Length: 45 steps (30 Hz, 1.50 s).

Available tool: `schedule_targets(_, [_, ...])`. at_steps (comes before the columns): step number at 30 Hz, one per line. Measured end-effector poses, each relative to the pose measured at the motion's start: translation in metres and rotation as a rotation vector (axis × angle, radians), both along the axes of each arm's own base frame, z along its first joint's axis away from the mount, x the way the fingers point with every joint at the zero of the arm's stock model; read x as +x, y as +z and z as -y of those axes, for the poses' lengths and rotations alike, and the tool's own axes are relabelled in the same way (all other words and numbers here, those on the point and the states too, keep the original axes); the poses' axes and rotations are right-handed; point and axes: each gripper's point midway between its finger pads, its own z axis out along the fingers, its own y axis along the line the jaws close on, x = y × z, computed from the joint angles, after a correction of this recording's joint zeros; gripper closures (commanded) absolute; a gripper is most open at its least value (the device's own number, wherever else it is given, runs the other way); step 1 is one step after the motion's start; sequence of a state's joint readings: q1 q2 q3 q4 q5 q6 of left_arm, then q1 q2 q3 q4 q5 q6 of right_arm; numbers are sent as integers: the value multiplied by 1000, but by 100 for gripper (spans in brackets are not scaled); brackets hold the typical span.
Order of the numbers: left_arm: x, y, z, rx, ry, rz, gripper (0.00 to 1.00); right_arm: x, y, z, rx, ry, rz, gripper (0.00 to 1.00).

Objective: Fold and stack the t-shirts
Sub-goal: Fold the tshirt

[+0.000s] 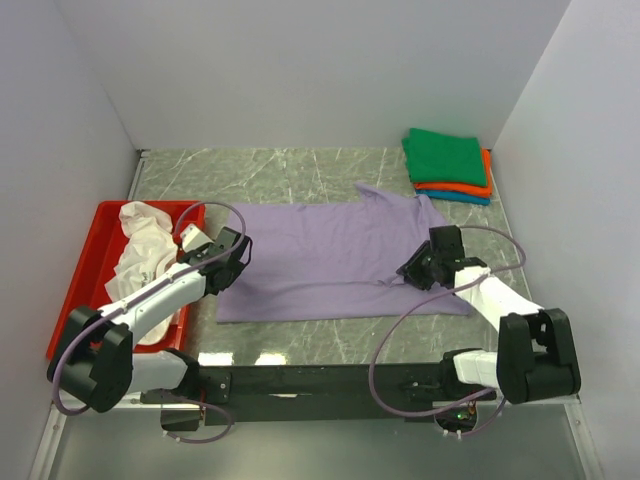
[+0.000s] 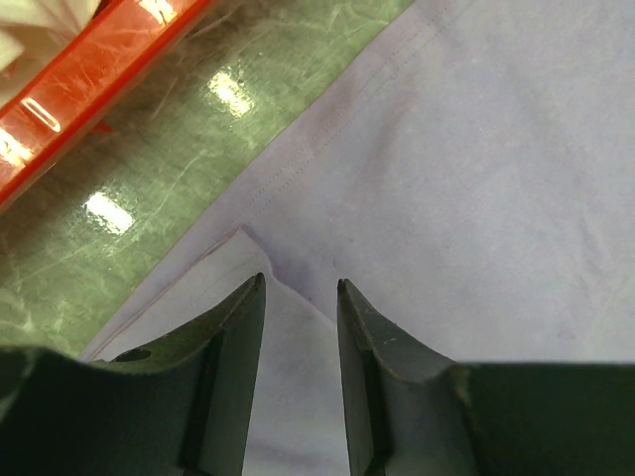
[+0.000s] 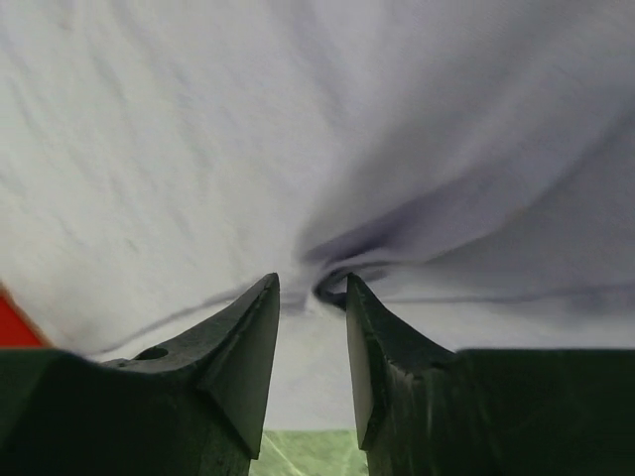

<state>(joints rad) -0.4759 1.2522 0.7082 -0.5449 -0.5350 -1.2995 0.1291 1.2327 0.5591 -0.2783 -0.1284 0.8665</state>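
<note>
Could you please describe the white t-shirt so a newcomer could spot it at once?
On the green marble table, look to the left edge for the red tray. The white t-shirt lies crumpled inside it, the only shirt bunched up: the lavender t-shirt is spread flat and the others sit in a folded stack.

Lighting is bright, diffuse and overhead. The glossy grey-green marbled surface [image 1: 300, 175] shows small white glare patches near the arm bases and, in the left wrist view, beside the shiny shallow red plastic tray [image 2: 89, 84]. Shadows are soft. The lavender purple cloth t-shirt [image 3: 298, 119] appears smeared and unfocused in the right wrist view. The left claw [image 2: 300, 285] and right claw [image 3: 313, 283] render dark.
</note>
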Motion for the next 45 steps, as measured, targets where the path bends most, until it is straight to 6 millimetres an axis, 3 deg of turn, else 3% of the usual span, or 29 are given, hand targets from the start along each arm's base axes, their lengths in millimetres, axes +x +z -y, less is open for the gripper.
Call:
schedule_targets(10, [3, 6, 1, -1, -10, 14, 60, 36, 2, -24, -7, 84, 2, 78])
schedule_targets(19, [3, 12, 0, 0, -20, 29, 60, 39, 2, -30, -37, 110, -4, 77])
schedule_targets(24, [3, 11, 1, -1, -30, 24, 60, 33, 28, -15, -89, 69, 69, 73])
schedule_targets(28, [3, 11, 2, -2, -41, 23, 59, 17, 43, -5, -105, 41, 140, 69])
schedule_targets(37, [4, 12, 6, -10, -71, 21, 58, -33, -5, 6, -129, 51, 9, 67])
schedule_targets(45, [4, 14, 7, -13, -78, 25, 58, -38, -11, 6, -125, 51, -2, 65])
